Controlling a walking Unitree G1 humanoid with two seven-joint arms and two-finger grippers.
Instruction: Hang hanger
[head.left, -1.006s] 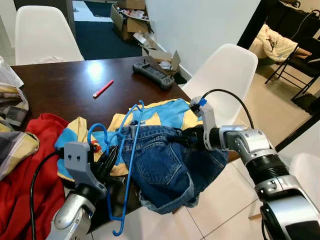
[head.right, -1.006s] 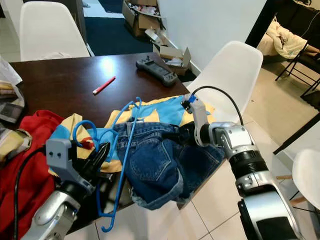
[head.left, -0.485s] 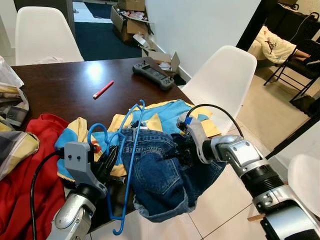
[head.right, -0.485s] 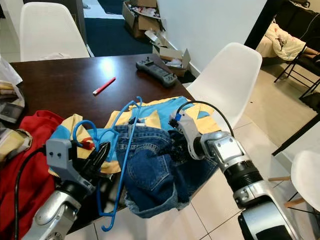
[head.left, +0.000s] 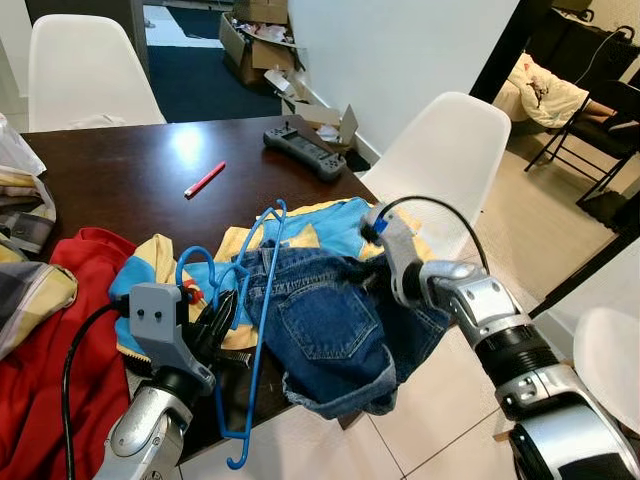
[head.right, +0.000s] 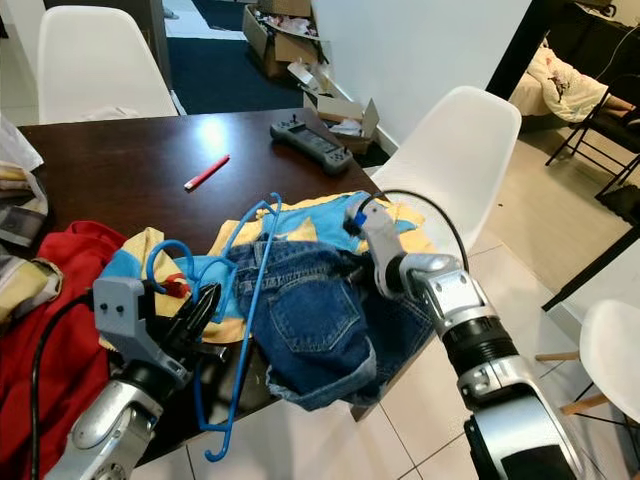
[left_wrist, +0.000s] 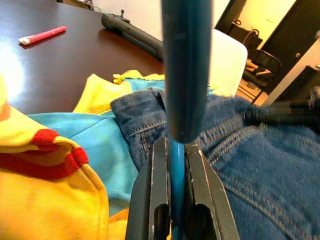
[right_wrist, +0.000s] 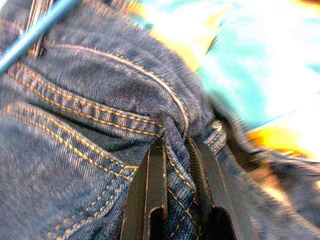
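Down at the near edge of the dark wooden worktop, our left gripper reaches up from below with its two black fingers clamped on the thin rod of a blue plastic hanger. That hanger stands nearly upright, its lower hook dangling past the worktop edge and its upper bend lying over the clothes. Our right arm bends in from the side, forearm slanting toward the pile, and our right gripper has its fingers pinched on a thick seam of the denim shorts. These shorts are stiff blue denim with orange stitching and a frayed hem, drooping off the worktop. Under them lies a soft yellow and turquoise garment, and a red cloth is bunched beside it.
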